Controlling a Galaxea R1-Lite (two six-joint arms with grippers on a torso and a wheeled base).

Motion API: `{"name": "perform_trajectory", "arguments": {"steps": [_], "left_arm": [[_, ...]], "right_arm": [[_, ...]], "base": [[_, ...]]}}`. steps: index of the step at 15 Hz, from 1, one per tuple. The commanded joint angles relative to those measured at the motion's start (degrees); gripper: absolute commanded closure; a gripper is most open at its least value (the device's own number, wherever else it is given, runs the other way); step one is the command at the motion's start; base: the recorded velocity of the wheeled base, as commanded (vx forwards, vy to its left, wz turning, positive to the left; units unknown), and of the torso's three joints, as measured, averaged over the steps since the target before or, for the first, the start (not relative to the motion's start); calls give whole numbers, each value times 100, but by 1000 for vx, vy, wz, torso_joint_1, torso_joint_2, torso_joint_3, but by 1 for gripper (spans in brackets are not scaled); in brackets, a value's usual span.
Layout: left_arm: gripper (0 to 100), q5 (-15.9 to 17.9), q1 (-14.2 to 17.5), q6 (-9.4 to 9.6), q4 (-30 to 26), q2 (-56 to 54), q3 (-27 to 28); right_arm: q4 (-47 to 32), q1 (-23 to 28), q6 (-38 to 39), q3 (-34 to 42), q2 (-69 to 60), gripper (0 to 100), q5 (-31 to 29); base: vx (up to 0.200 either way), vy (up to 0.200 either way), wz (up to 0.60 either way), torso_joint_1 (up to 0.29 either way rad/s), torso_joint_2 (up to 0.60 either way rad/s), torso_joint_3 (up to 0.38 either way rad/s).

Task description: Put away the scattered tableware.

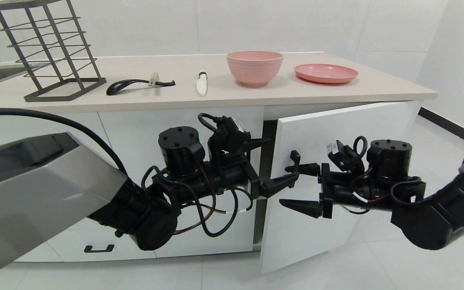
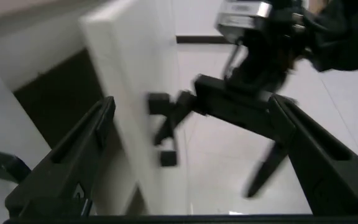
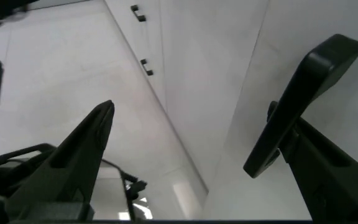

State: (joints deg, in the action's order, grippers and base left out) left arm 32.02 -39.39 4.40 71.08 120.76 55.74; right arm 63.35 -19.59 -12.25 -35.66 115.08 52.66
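Up on the counter [image 1: 377,90], black spoon [image 1: 124,83] lay crosswise, scoop toward the rack [image 1: 61,86], white knife [image 1: 201,84] front-to-back, left wrist view had left gripper [image 2: 191,106] spread astride the door [image 2: 135,93] edge, right gripper [image 1: 287,181] spread, empty.

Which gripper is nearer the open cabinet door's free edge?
Left. The left gripper straddles the cabinet door at its free edge; the right gripper hangs open in front of the door's outer face.
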Motion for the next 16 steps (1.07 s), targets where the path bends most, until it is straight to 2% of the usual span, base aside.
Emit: {"name": "perform_trajectory", "arguments": {"steps": [1, 5, 6, 9, 13, 16], "left_arm": [[0, -82, 1, -9, 72, 378, 412], [0, -12, -350, -18, 99, 686, 658], [0, -12, -465, -80, 107, 747, 807], [0, -21, -544, -185, 107, 862, 1141], [0, -56, -535, -194, 90, 844, 1194], [0, -100, -544, -185, 81, 844, 1256]], "right_arm": [[168, 43, -14, 472, -601, 0, 130], [204, 175, -32, 815, -759, 0, 209], [212, 254, -40, 797, -724, 0, 227], [248, 447, -58, 788, -566, 0, 192], [529, 957, -111, 868, -188, 0, 183], [625, 1317, -498, 938, 111, 0, 192]], "base": [[0, 0, 0, 0, 0, 0], [0, 0, 0, 0, 0, 0], [0, 0, 0, 0, 0, 0], [0, 0, 0, 0, 0, 0], [0, 0, 0, 0, 0, 0], [0, 0, 0, 0, 0, 0]]}}
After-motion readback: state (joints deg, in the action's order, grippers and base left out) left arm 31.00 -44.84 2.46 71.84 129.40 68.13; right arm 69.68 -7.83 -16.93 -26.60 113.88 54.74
